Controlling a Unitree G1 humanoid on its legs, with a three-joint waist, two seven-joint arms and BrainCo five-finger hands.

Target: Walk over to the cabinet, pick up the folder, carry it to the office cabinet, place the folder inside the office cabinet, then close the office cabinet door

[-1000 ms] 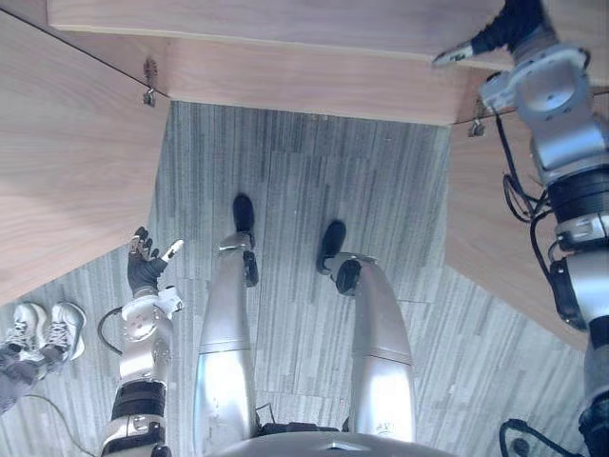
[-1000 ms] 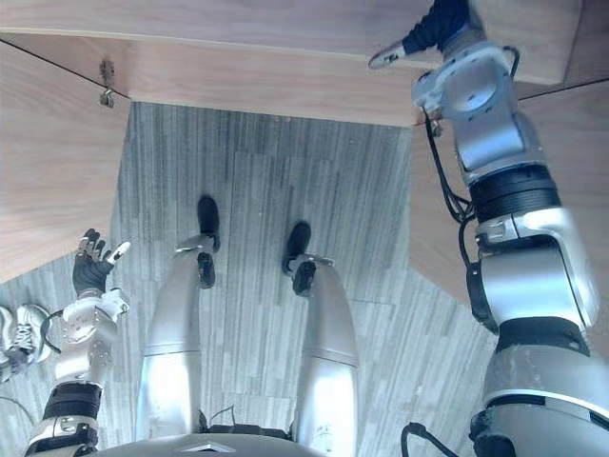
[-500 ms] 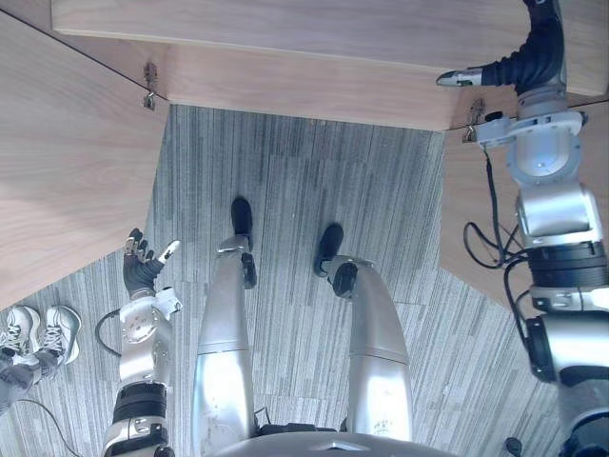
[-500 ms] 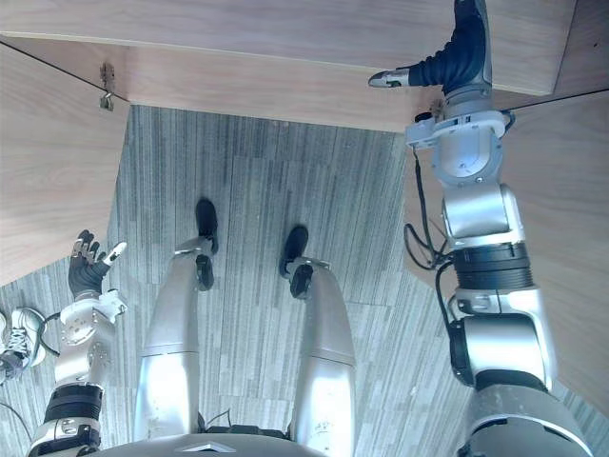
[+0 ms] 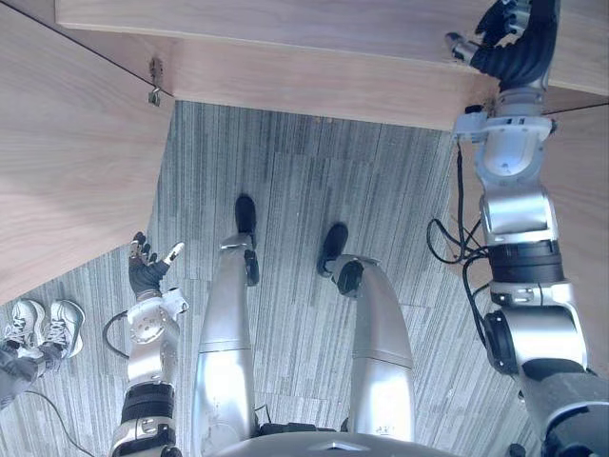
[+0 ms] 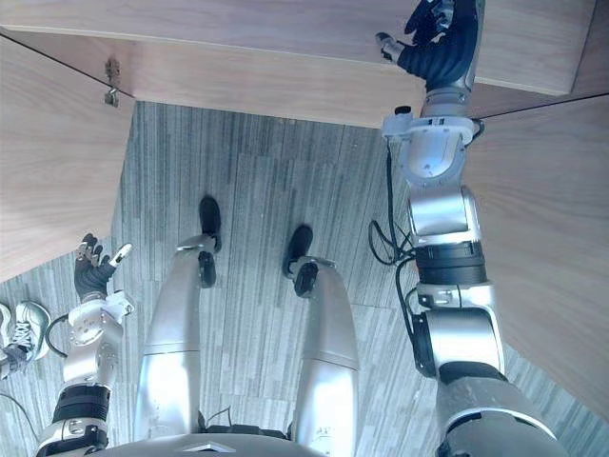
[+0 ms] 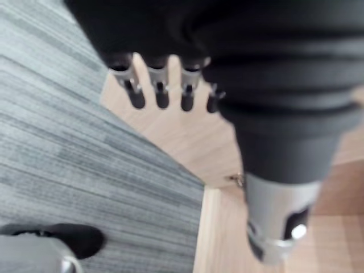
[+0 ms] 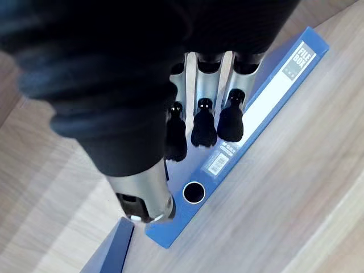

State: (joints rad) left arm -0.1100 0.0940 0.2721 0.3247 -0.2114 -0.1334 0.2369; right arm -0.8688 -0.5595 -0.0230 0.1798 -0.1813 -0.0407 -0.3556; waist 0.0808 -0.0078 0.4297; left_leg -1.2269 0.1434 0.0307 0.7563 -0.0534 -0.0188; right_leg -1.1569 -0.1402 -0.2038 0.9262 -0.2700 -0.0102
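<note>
You are at the pick-up step. Your right hand (image 8: 203, 122) is raised over the top of the cabinet (image 5: 285, 29), with its fingers partly curled above the spine of the blue folder (image 8: 267, 96). The folder lies flat on that wooden top. The fingers are released and wrap round nothing, and you cannot tell whether their tips touch the spine.

The next move probably calls for lowering the hand, setting the thumb on one side of the spine and the fingers on the other, clenching, then lifting clear.

Your left hand (image 5: 147, 271) hangs low at your side, fingers relaxed and empty.

Count:
- One folder for certain.
- One blue corner (image 8: 111, 250) just beside its end, which could be a second folder or a cover.
- Two open doors: the left door (image 5: 67, 152) and the right door (image 6: 542, 219).
- Two white shoes (image 5: 43, 324) of a person standing by.
</note>
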